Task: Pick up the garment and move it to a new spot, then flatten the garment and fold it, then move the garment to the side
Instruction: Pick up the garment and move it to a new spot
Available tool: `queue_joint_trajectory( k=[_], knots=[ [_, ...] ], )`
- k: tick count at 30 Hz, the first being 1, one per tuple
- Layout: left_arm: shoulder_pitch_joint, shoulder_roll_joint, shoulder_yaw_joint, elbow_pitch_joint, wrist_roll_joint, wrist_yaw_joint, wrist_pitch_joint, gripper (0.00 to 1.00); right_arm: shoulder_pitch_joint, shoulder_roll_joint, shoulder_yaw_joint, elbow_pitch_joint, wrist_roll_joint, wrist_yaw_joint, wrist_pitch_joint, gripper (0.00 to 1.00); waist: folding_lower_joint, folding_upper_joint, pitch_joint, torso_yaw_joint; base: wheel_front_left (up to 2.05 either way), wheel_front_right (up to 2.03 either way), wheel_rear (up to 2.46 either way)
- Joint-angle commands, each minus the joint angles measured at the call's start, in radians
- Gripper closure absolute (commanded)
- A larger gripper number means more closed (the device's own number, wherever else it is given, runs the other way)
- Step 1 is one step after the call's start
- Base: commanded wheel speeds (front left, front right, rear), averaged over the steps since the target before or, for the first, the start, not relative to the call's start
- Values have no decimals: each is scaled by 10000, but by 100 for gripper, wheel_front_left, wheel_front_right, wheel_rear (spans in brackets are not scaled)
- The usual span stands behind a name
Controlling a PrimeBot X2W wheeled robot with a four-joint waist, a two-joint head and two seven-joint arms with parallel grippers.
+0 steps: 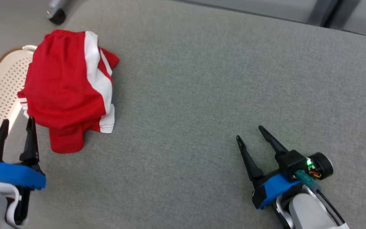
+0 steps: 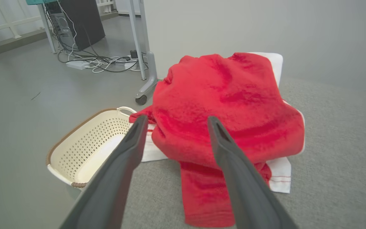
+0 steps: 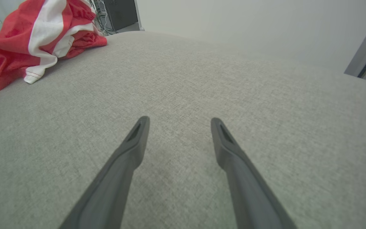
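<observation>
Garment (image 1: 65, 86) – a red piece with white side stripes – lies in a crumpled heap at the far left corner of the grey desk (image 1: 202, 95). Its left edge reaches the desk's rim, right over a cream perforated basket (image 1: 2, 82) that stands lower down beside the desk. Nothing is flattened or folded yet, so I judge the first step, the pick-up, to be the one in hand.

Both pairs of jaws stand wide open and hold nothing. My left jaws sit at the near left, pointing straight at the heap. In the left wrist view the two fingers frame its near bulge, with a red tail of cloth trailing toward me between them. The tips look just short of the fabric, though I cannot tell whether the right-hand tip grazes it. My right jaws hover over bare desk, well apart from the garment, which lies far off to their left.

The heap's long axis runs away from me, roughly in line with my left fingers. The left arm is clearly the nearer one – I would reach forward and down with it to pinch the near bulge.
</observation>
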Motion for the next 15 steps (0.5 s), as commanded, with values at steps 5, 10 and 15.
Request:
queue_joint_trajectory(
  k=[5,10,15],
  knots=[
    [-1020,580,-500,123,-955,17,-28,0,-401,-66,154,-529,-381,1,-42,0,-3,-2,850,-593,0,0,0],
    [-1599,994,-958,588,-1737,17,-28,0,-467,-89,231,-938,-630,0,-24,0,-3,-2,1371,-1043,0,0,0],
    [-1910,1187,-1337,1430,-2351,17,-28,0,-395,-99,284,-1325,-708,-2,-16,0,-3,-2,1622,-1454,0,0,0]
  ],
)
